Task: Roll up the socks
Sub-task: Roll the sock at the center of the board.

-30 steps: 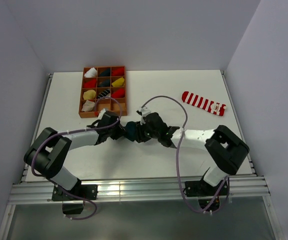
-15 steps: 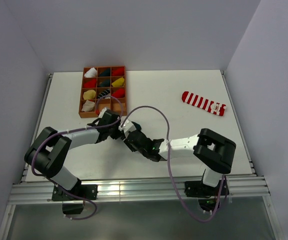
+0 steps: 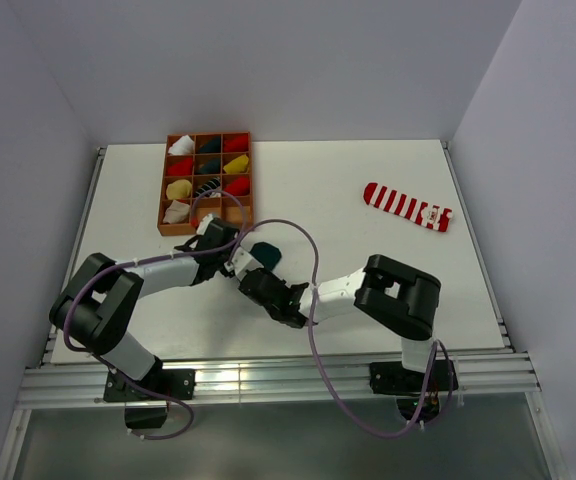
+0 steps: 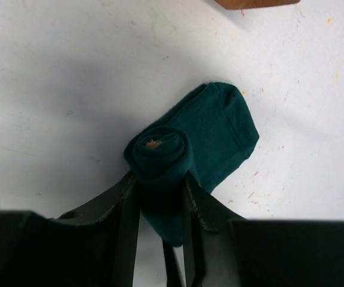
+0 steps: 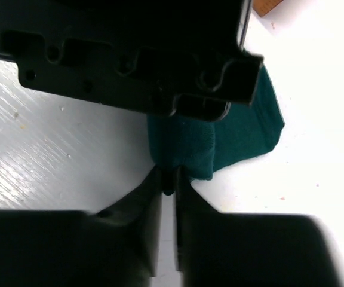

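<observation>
At the back of the bench [image 3: 348, 170], left of centre, stands a wooden tray [image 3: 165, 190] divided into three columns and four rows, holding rolled bundles [image 3: 236, 164], one to a compartment. From left to right, the back row holds white, dark blue and red. The second row holds red, a dark one and yellow, and the third holds yellow, a black-and-white striped one and red. The front row has a white bundle in its left compartment. A purple cable [image 3: 230, 205] loops over the tray's front edge.

Just in front of the tray, the left hand [image 4: 159, 185] clamps the rolled end of the dark green sock [image 4: 220, 128]. Its fingers press either side of the coil, and the unrolled part lies flat on the bench beyond them.

The right hand [image 5: 168, 179] meets the same sock from the near side, below the left hand's body. Its jaws are drawn close with only a thin slit between them, and the tips are at the sock's edge. Whether they pinch the fabric cannot be told.

Far to the right, well apart from both hands, the red-and-white striped sock [image 3: 408, 207] lies flat and unrolled.
</observation>
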Controlling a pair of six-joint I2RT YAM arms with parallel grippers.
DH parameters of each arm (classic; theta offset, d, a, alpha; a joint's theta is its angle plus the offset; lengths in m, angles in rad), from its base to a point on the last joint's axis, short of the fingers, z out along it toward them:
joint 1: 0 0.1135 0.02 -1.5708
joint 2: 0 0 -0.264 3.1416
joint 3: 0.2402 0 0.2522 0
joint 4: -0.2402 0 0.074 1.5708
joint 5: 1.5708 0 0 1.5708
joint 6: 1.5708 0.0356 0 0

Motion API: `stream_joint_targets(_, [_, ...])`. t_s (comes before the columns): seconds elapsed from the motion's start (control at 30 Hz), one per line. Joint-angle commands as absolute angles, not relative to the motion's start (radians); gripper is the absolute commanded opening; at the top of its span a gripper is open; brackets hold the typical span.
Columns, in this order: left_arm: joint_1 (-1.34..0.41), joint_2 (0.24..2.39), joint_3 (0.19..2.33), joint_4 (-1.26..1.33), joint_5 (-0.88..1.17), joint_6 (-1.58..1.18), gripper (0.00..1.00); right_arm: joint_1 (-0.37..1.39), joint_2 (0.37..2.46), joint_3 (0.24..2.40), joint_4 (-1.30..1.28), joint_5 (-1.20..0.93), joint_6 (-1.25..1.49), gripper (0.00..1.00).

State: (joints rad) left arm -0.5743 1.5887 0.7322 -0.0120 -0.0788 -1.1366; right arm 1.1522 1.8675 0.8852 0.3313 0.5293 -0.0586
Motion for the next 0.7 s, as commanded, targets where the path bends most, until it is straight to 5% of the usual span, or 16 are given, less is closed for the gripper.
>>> stream_joint_targets(0.0, [-0.586, 1.617, 0.712, -0.146, -0.055, -1.091, 0.31, 1.149, 1.914, 0.910, 0.350, 0.506, -0.031, 0.10])
stream_joint_targets(0.07, [-0.586, 1.606, 0.710, -0.144, -0.055, -1.089, 0.33, 1.146, 1.899, 0.902, 0.324, 0.482, -0.006, 0.00])
stream_joint_targets(0.37, [-0.586, 1.470, 0.695, -0.143, -0.101, -1.114, 0.68, 1.008, 1.798, 0.888, 0.158, 0.056, 0.158, 0.00])
stream_joint_targets(0.67, [-0.561, 1.296, 0.606, -0.126, -0.138, -1.172, 0.71, 0.858, 1.830, 0.969, 0.032, -0.353, 0.252, 0.00])
